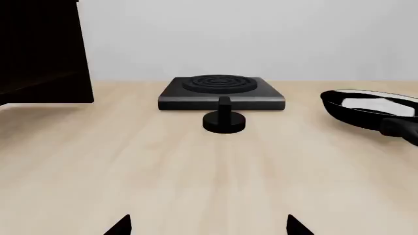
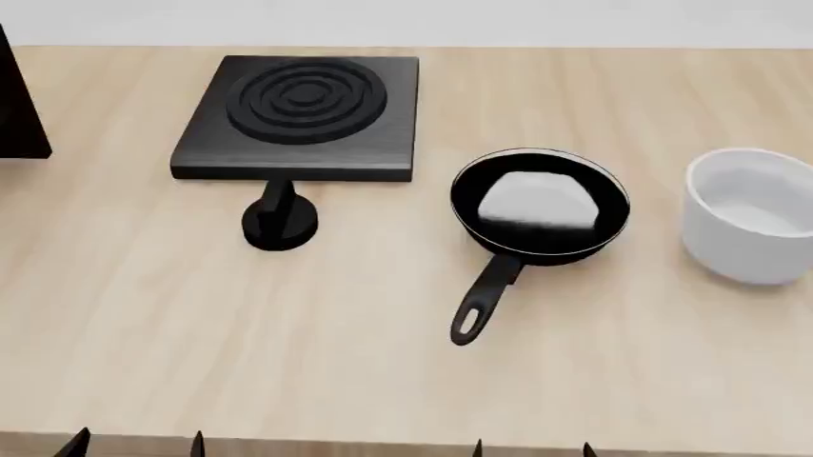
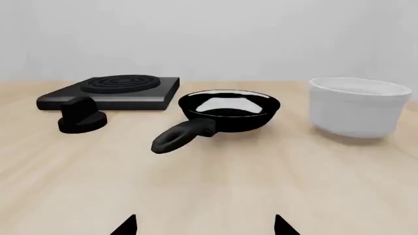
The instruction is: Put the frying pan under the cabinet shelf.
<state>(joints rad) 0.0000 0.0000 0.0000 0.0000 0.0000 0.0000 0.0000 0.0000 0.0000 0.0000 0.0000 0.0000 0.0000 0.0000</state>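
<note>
The frying pan [image 2: 540,205] is glossy black and sits on the wooden table right of centre, its long handle [image 2: 483,303] pointing toward the near edge. In the right wrist view the frying pan [image 3: 228,110] lies straight ahead of my right gripper [image 3: 205,226], which is open with nothing between its fingers. The cabinet shelf [image 2: 19,105] shows as a dark slab at the far left edge. It fills one side of the left wrist view as the cabinet shelf [image 1: 42,49]. My left gripper [image 1: 209,226] is open and empty above bare table. Both grippers' tips, left [image 2: 137,446] and right [image 2: 534,448], peek in at the near edge.
A square black stove plate [image 2: 303,114] with concentric rings lies at the back centre-left, with a black knob [image 2: 280,221] in front of it. A white pot [image 2: 752,214] stands right of the pan. The table [image 2: 318,333] runs between the grippers and these things.
</note>
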